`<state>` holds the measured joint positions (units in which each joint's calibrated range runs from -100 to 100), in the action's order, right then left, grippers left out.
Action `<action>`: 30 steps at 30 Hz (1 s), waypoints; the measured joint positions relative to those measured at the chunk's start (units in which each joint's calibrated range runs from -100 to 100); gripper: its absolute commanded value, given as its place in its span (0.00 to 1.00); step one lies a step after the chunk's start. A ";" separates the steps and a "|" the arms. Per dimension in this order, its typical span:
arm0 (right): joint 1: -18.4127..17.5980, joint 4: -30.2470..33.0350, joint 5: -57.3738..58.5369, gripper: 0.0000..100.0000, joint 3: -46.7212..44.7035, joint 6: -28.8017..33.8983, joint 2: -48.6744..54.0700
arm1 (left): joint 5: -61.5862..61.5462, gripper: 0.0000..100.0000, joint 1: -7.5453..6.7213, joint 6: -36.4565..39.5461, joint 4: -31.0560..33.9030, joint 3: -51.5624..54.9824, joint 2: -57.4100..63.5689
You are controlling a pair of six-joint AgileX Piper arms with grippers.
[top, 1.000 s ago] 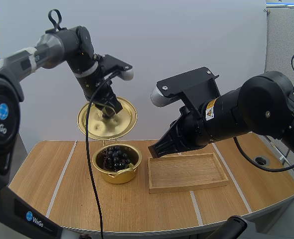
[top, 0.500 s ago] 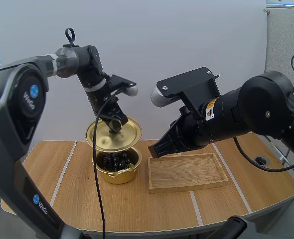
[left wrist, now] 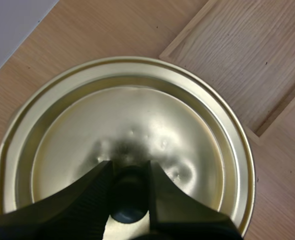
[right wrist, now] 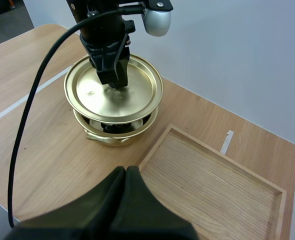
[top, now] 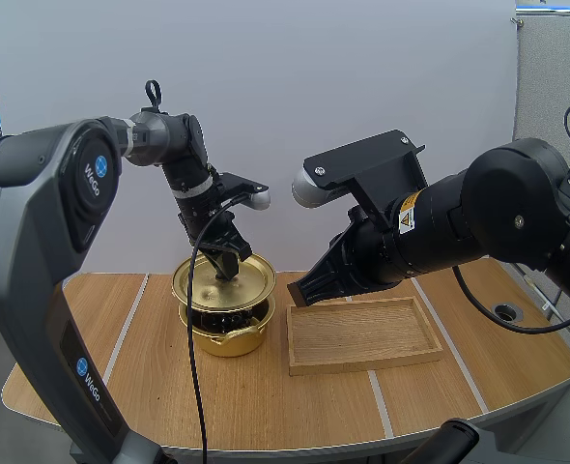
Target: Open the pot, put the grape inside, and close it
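Note:
A gold lid (top: 223, 285) hangs level just above the gold pot (top: 229, 334), with a thin gap between them. My left gripper (top: 227, 269) is shut on the lid's dark knob (left wrist: 128, 197) at the lid's (left wrist: 132, 130) centre. Dark grapes (right wrist: 112, 128) show through the gap inside the pot (right wrist: 118, 135), under the lid (right wrist: 112, 90) that the left gripper (right wrist: 115, 83) holds. My right gripper (top: 297, 292) hovers above the wooden tray's near-left corner, shut on nothing; its fingers (right wrist: 125, 187) lie together as one dark wedge.
An empty wooden tray (top: 362, 333) lies right of the pot, close to it. Its corner (left wrist: 247, 60) shows beside the lid. White tape lines (top: 128, 319) run across the wooden table (top: 92, 358).
My left gripper has carried the lid down and slightly right, from tilted high above the pot to level just over its rim. The right arm has not moved.

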<state>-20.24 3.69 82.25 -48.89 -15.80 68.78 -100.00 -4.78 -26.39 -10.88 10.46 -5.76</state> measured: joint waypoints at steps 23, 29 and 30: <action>0.00 0.00 0.00 0.00 0.00 0.00 0.00 | 0.00 0.00 0.00 -0.41 0.00 0.00 -3.99; 0.00 0.00 0.00 0.00 0.00 0.00 0.00 | 0.00 0.00 0.00 -0.79 0.00 0.10 -3.99; 0.00 0.00 0.00 0.00 0.00 0.00 0.00 | 0.00 0.00 0.00 -0.79 0.00 0.26 -3.99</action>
<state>-20.24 3.69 82.25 -48.89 -15.80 68.78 -100.00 -4.78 -27.17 -10.88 10.72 -9.75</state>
